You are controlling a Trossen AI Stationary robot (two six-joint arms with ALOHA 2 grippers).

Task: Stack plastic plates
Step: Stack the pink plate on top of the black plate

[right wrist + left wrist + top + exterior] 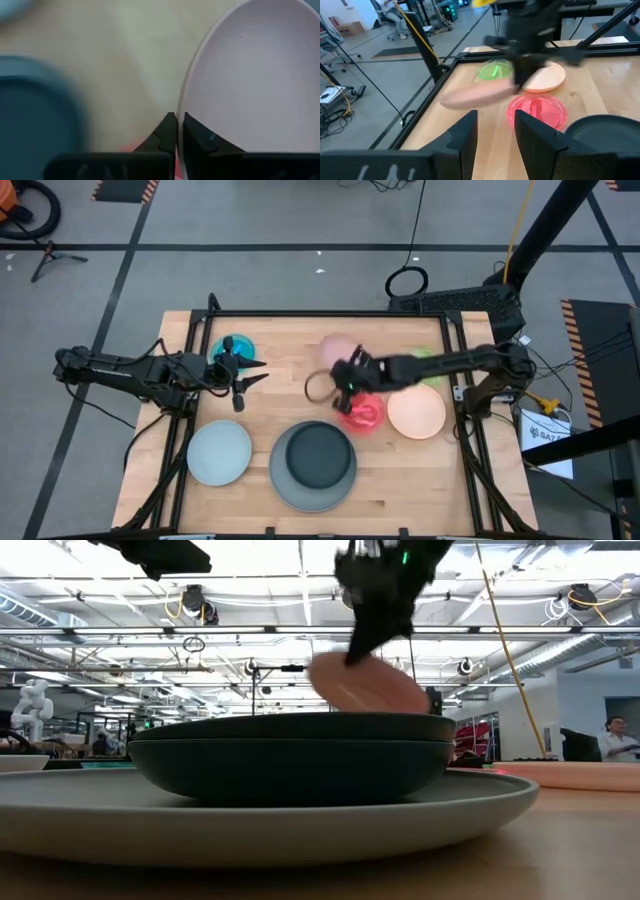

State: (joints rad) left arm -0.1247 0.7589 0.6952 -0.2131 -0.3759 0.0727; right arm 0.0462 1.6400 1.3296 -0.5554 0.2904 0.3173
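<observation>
My right gripper is shut on a pale pink plate and holds it in the air over the table's middle; in the low view that plate hangs tilted. Below lie a red-pink plate, a peach plate and a green plate, partly under the right arm. A dark navy plate sits in the large grey plate at the near edge, with the pale blue plate to its left. My left gripper is open beside the small teal plate. My right gripper pinches the pale pink plate by its rim, one finger on each face of the edge. The plate is lifted clear of the table and hangs tilted below the fingers.
The table has a raised black frame along its far and side edges. Bare wood lies between the two grippers. Beyond the table is a workshop floor with cables, and a person far off.
</observation>
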